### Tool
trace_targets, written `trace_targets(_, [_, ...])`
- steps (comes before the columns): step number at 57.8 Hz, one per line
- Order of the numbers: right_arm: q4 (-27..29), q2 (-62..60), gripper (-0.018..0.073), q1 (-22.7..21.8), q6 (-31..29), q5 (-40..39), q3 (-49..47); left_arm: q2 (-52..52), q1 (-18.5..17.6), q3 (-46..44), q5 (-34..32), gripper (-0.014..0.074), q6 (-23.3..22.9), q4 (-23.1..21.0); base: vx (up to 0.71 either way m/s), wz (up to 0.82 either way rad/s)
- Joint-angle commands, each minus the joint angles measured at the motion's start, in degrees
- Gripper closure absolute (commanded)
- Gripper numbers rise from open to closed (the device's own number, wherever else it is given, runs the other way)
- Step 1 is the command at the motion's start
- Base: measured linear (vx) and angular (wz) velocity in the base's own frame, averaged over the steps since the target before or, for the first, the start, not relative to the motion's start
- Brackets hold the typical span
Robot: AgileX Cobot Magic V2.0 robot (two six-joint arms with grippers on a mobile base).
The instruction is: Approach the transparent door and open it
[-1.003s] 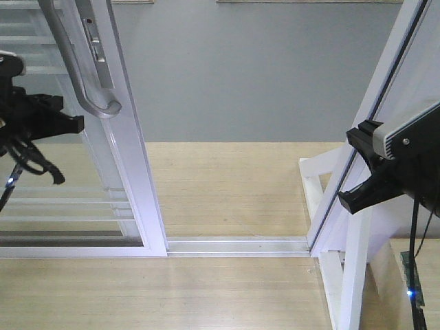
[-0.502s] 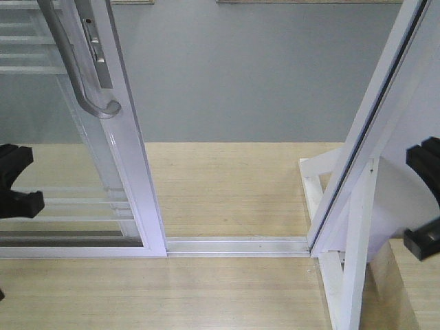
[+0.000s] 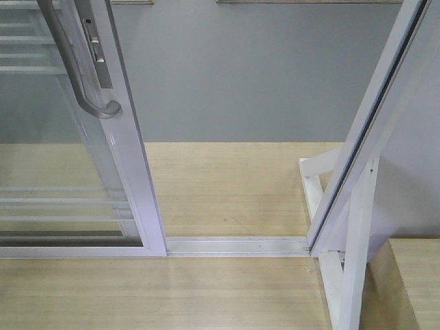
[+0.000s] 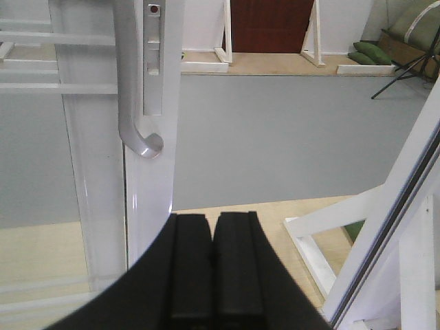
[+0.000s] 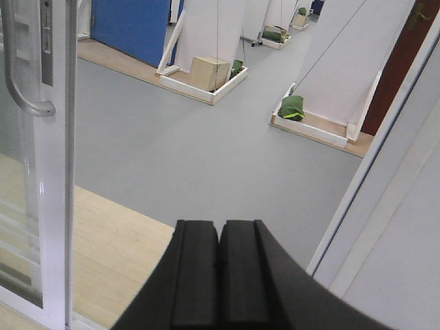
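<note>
Left end effector [image 4: 213, 268] fully closed, empty; right end effector [image 5: 220, 271] likewise; transparent door [image 3: 130, 158] slid aside.

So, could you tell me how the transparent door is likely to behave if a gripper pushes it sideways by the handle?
The transparent door sits in a floor track, so it would probably slide rather than swing or tip. The tall framed glass looks heavy, so expect resistance. Its curved metal handle looks smooth and may be slippery for the left gripper, whose jaws are closed.
</note>
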Motion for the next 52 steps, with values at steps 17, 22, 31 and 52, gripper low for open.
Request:
trace_targets(17, [1.83, 0.72, 0.0564, -0.24, -0.02, -1.94, -1.6, 0.41, -0.23, -1.67, -2.54, 0.0596, -0.54, -1.76, 0.0, 0.0])
trace_targets(22, [1.83, 0.72, 0.0564, -0.24, -0.02, -1.94, -1.6, 0.41, -0.23, -1.67, -2.54, 0.0596, -0.54, -1.76, 0.0, 0.0])
trace_targets(31, [1.83, 0.72, 0.0564, -0.24, -0.02, -1.87, -1.6, 0.41, -0.23, -1.67, -2.54, 0.0596, -0.54, -1.76, 0.0, 0.0])
trace_targets(52, [1.83, 0.72, 0.0564, -0.24, -0.02, -1.82, -1.6, -3.17, 9.67, -0.85, -2.46, 0.0596, 0.0, 0.38, 0.0, 0.0])
